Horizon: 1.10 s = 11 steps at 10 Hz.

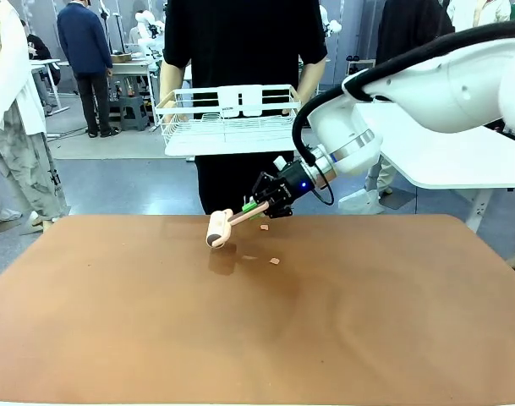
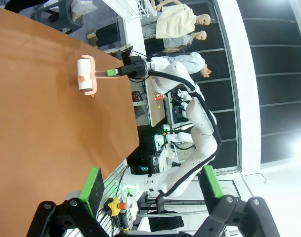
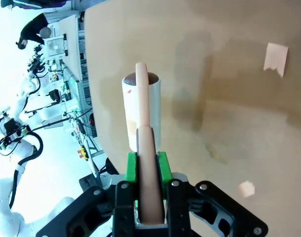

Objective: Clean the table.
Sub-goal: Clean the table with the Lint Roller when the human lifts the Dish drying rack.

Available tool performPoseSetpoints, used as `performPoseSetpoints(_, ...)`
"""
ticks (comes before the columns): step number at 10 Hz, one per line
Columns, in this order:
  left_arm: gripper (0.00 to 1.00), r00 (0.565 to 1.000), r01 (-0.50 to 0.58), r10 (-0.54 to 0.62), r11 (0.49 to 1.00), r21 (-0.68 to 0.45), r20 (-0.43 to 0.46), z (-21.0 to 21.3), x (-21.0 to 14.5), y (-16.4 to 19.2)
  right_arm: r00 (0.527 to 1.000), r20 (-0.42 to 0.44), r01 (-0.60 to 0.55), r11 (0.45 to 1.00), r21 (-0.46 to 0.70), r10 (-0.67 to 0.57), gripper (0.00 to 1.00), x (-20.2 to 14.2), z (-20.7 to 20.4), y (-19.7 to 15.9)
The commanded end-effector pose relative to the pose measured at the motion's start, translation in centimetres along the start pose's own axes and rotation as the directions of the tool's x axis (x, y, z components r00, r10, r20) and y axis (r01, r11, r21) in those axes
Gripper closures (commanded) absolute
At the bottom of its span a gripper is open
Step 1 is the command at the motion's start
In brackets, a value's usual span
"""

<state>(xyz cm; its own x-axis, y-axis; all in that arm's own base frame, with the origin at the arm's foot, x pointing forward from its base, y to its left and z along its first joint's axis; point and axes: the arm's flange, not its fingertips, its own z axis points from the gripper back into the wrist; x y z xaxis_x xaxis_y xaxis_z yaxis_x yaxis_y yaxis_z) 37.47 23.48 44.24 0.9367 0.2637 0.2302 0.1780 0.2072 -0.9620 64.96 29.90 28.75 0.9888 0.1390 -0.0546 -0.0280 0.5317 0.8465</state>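
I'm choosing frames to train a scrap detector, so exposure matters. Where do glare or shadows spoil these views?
Front view: even light, sharp; the lint roller throws a soft dark patch on the table near a paper scrap. Left wrist view: lower right corner blown out white. Right wrist view: room at left washed out, broad shadows mottle the table past the right gripper.

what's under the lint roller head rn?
Bare table with the roller's shadow; the lint roller, held in the right gripper, looks raised. Paper scraps lie beside it, not beneath. The roller's underside is hidden.
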Motion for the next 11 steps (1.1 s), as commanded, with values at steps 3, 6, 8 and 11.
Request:
performPoseSetpoints(3,0.00,1.000,0.002,-0.002,1.000,0.002,0.003,0.3,-0.1,-0.1,0.999,0.038,0.013,0.998,0.062,-0.015,0.79,-5.2,3.8,0.5)
performPoseSetpoints(6,0.00,1.000,0.002,-0.002,1.000,0.002,0.003,0.3,-0.1,-0.1,0.996,0.084,-0.016,0.999,0.042,0.012,0.79,-10.0,8.2,0.9)
performPoseSetpoints(8,0.00,1.000,0.002,-0.002,1.000,0.002,0.003,0.3,-0.1,-0.1,0.991,0.132,0.003,1.000,0.004,-0.004,0.79,-12.9,12.7,0.4)
performPoseSetpoints(11,0.00,1.000,0.002,-0.002,1.000,0.002,0.003,0.3,-0.1,-0.1,0.982,0.179,0.066,0.997,-0.047,-0.056,0.79,-15.1,20.8,-1.9)
